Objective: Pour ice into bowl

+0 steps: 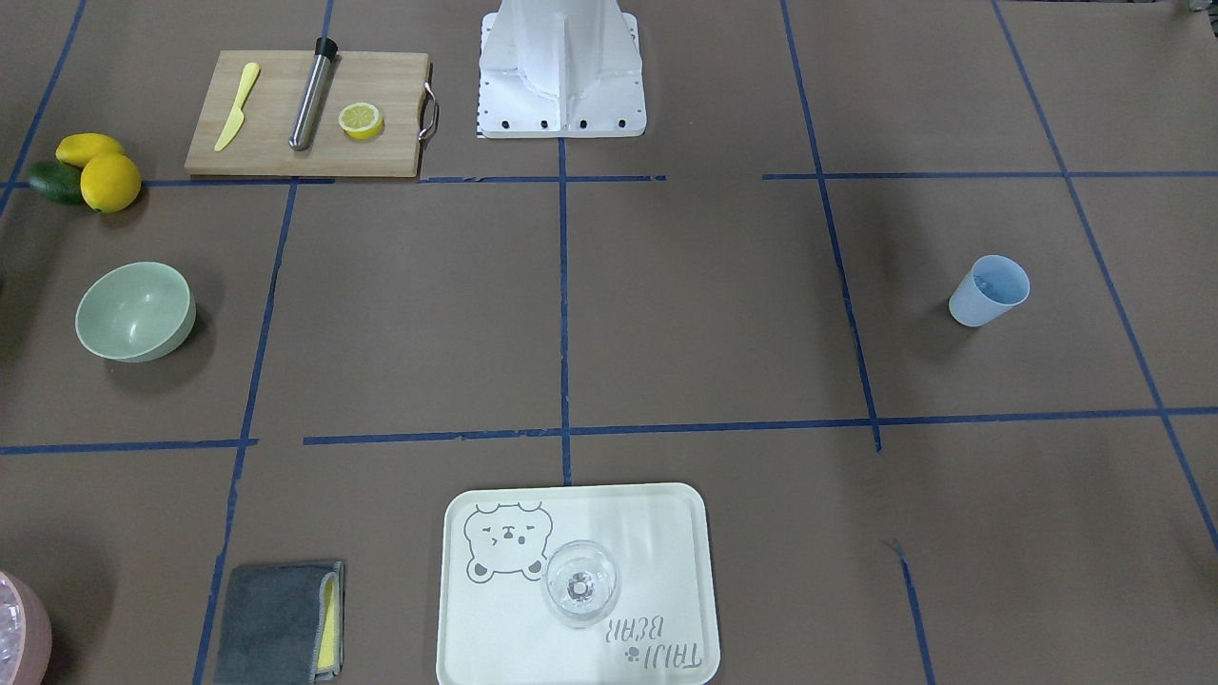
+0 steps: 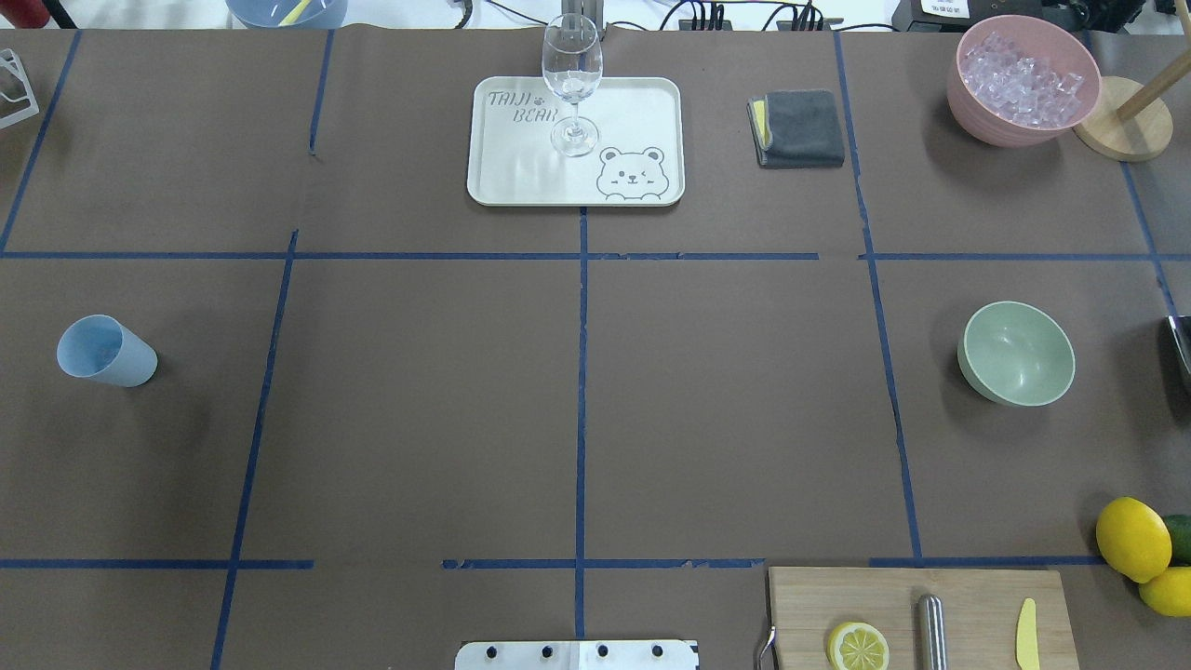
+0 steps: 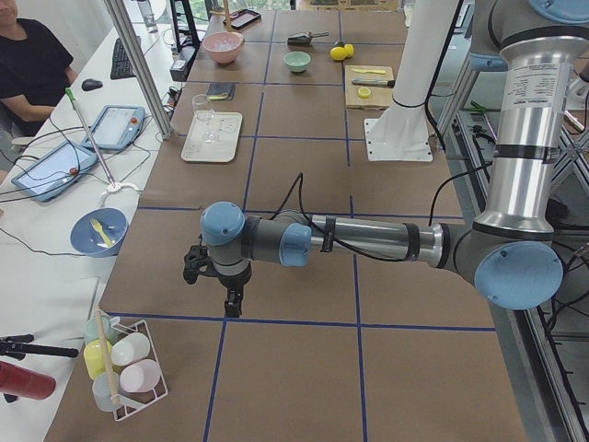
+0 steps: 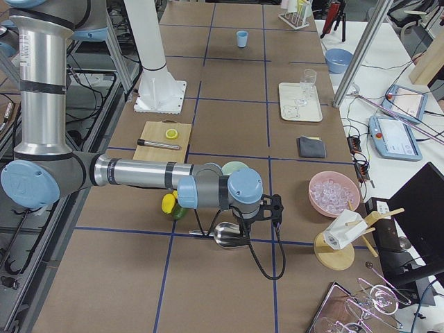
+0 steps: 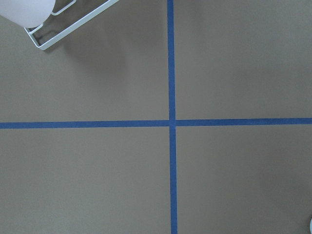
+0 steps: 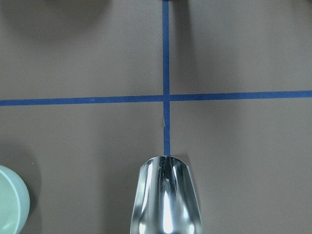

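The ice (image 2: 1019, 79) is a heap of small clear cubes in a pink tub (image 2: 968, 93) at the far right corner; I also see the ice (image 4: 333, 193) in the exterior right view. The sage-green bowl (image 2: 1016, 354) stands empty and upright at mid right, and the bowl (image 1: 135, 312) looks the same from the front. My right gripper (image 4: 244, 223) hangs low just right of the bowl (image 4: 234, 168), over a metal scoop (image 6: 165, 200); it is wide open. My left gripper (image 3: 233, 306) points down over bare table, and it is wide open too.
A light blue cup (image 2: 104, 351) stands at mid left. A wine glass (image 2: 570, 84) is on a cream tray (image 2: 642, 102), with a grey cloth (image 2: 800, 127) beside it. A cutting board (image 2: 916, 619) holds a lemon half, a muddler and a knife. Lemons (image 2: 1132, 538) lie nearby.
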`<state>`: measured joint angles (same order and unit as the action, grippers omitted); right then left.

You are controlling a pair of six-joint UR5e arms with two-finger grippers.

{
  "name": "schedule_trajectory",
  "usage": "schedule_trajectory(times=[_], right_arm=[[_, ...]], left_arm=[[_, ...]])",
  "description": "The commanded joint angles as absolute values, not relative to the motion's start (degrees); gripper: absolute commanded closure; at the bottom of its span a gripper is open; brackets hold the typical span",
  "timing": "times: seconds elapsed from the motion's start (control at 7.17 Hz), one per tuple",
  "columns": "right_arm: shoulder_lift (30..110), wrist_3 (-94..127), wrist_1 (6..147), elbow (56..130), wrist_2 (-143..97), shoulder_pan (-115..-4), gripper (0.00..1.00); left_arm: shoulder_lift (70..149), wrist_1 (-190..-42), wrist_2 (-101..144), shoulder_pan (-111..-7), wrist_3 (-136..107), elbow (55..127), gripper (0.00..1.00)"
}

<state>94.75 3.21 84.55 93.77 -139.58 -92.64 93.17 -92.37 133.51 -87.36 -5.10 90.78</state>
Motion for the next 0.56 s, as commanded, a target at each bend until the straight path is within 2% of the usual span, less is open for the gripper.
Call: schedule_trajectory(times=[0.0, 0.28, 0.42], right_arm=[[94.66, 2.99, 84.55, 93.87, -139.57, -92.64, 0.0], [94.57, 3.33, 84.55, 97.09, -139.74, -92.38, 0.0], [91.61, 3.34, 85.07, 97.81, -139.31, -92.29, 0.0]], left_arm=[[93.25, -92.37, 133.59, -87.28, -5.18, 90.79, 0.0], [93.86, -92.46, 133.59, -87.28, -5.36, 91.66, 0.0], [94.13, -92.55, 133.59, -87.1, -5.71, 95.24, 0.0]])
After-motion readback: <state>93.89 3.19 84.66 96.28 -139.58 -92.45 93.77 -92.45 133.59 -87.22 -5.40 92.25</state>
